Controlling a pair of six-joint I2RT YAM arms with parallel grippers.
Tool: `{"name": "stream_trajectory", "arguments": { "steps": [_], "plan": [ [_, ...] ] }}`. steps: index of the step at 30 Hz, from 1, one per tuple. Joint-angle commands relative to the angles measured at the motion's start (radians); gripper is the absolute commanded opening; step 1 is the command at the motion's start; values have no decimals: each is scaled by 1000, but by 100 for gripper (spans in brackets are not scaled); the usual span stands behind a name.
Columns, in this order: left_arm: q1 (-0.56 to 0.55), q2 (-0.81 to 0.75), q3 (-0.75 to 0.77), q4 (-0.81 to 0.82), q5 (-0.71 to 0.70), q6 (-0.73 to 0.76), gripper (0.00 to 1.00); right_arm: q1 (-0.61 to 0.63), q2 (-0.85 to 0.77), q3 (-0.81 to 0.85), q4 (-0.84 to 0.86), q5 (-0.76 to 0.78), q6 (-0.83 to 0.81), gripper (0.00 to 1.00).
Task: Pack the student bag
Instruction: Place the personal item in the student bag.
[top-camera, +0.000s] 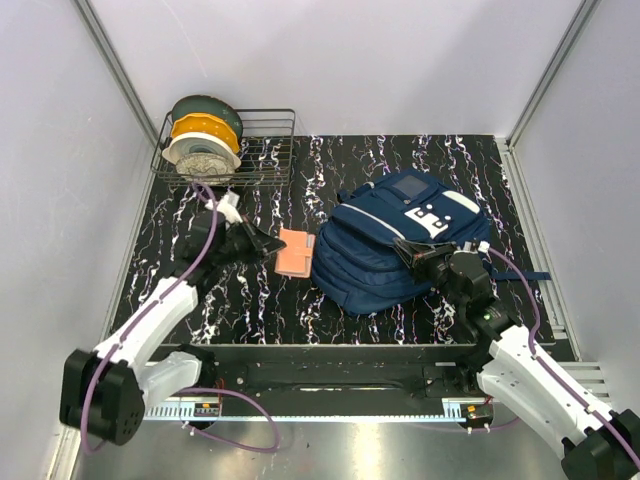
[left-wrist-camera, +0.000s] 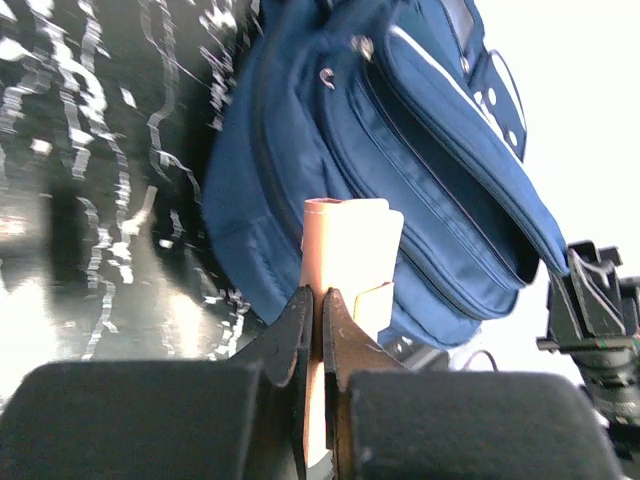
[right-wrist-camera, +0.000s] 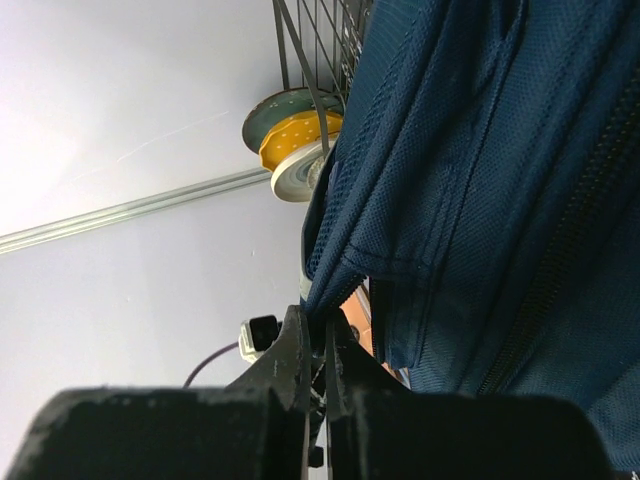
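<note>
The student bag (top-camera: 395, 245), a large navy backpack with a white zip stripe, lies on the black marbled table right of centre. My left gripper (top-camera: 268, 245) is shut on a flat salmon-orange booklet (top-camera: 294, 253) and holds it just left of the bag. In the left wrist view the booklet (left-wrist-camera: 345, 245) stands on edge between the closed jaws (left-wrist-camera: 322, 300), with the bag (left-wrist-camera: 400, 150) right behind it. My right gripper (top-camera: 418, 256) is shut on a fold of the bag's fabric near a zip. In the right wrist view its jaws (right-wrist-camera: 318, 330) pinch the bag's edge (right-wrist-camera: 480, 180).
A wire basket (top-camera: 265, 150) at the back left holds plates and bowls, which also show in the right wrist view (right-wrist-camera: 290, 140). White walls enclose the table on three sides. The right arm (left-wrist-camera: 590, 310) shows beyond the bag in the left wrist view.
</note>
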Motion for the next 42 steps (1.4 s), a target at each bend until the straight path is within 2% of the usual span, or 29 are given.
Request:
{"name": "stream_trajectory", "arguments": {
  "steps": [1,8,12,19,26,32,36,42],
  "plan": [
    [-79,113,78,168,130,-101,0,-7,-9,74,111,-36,-73,0],
    [-176,267,122,477,200,-306,0,-7,-36,33,197,-84,-162,0],
    [-204,339,127,557,223,-365,0,-7,-49,22,200,-119,-199,0],
    [-250,379,104,606,236,-422,0,-7,-79,-25,266,-107,-213,0],
    [-253,305,24,542,205,-412,0,-7,-67,-19,287,-102,-233,0],
    [-261,308,38,534,183,-415,0,-7,-62,-18,300,-110,-233,0],
    [-271,261,13,505,110,-419,0,-7,-70,-4,294,-113,-250,0],
    [-291,291,-11,587,136,-477,0,-7,-53,-4,321,-118,-256,0]
  ]
}}
